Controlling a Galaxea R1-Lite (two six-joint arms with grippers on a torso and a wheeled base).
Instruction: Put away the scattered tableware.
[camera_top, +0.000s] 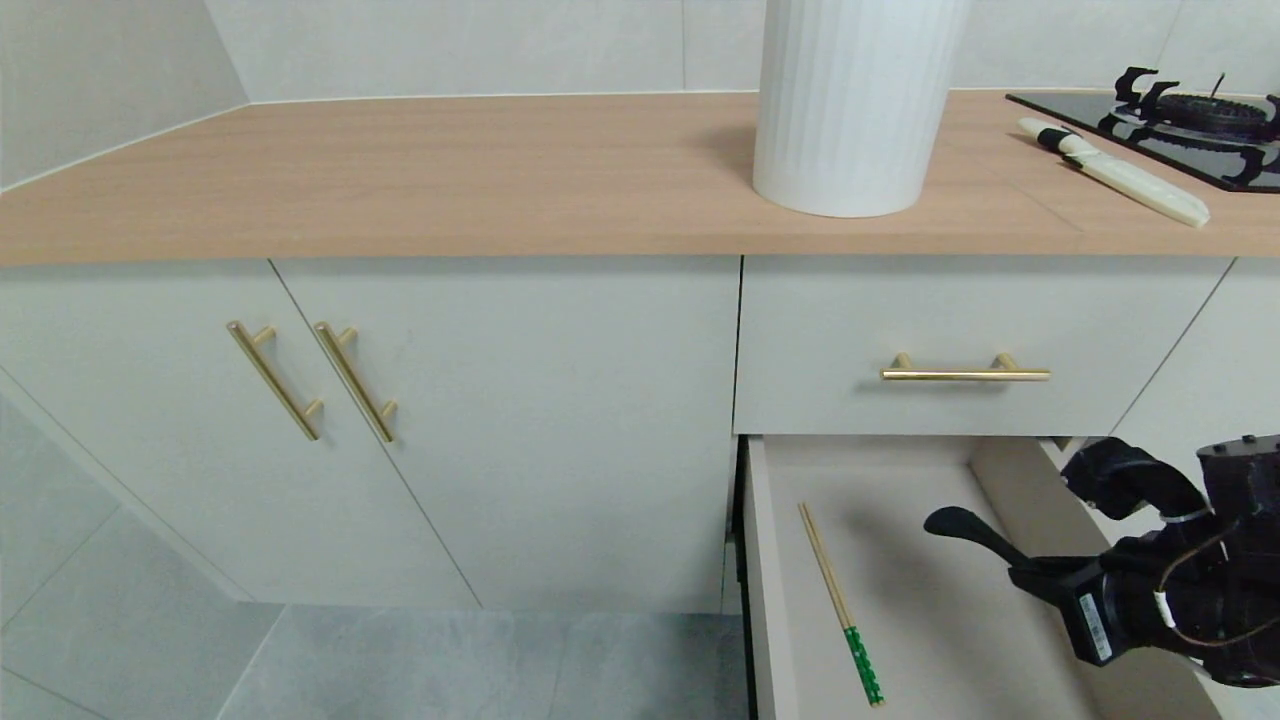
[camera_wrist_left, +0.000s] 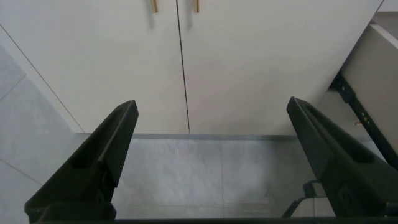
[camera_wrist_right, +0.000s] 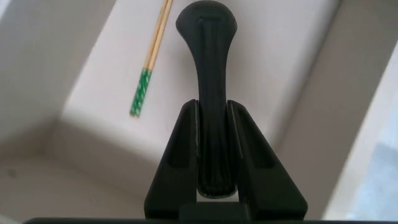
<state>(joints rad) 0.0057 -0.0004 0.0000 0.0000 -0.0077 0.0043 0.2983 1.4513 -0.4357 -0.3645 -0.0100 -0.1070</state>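
My right gripper (camera_top: 1030, 575) is shut on a black utensil (camera_top: 965, 528) whose rounded end points out over the open drawer (camera_top: 762, 560). The right wrist view shows that utensil (camera_wrist_right: 210, 68) clamped between the fingers (camera_wrist_right: 180, 143), above the drawer floor (camera_wrist_right: 286, 74). A pair of wooden chopsticks with green ends (camera_top: 838, 600) lies flat in the drawer's left part, apart from the gripper, and the chopsticks (camera_wrist_right: 152, 56) also appear beyond the utensil. A cream knife with a dark band (camera_top: 1120, 175) rests on the counter at the right. My left gripper (camera_wrist_left: 211, 109) is open and holds nothing, facing the cabinet doors low over the floor.
A tall white ribbed container (camera_top: 855, 100) stands on the wooden counter (camera_top: 450, 180). A black stove (camera_top: 1200, 120) sits at the far right behind the knife. Above the open drawer is a closed one with a gold handle (camera_top: 965, 373). Two cabinet doors with gold handles (camera_top: 315, 380) are at the left.
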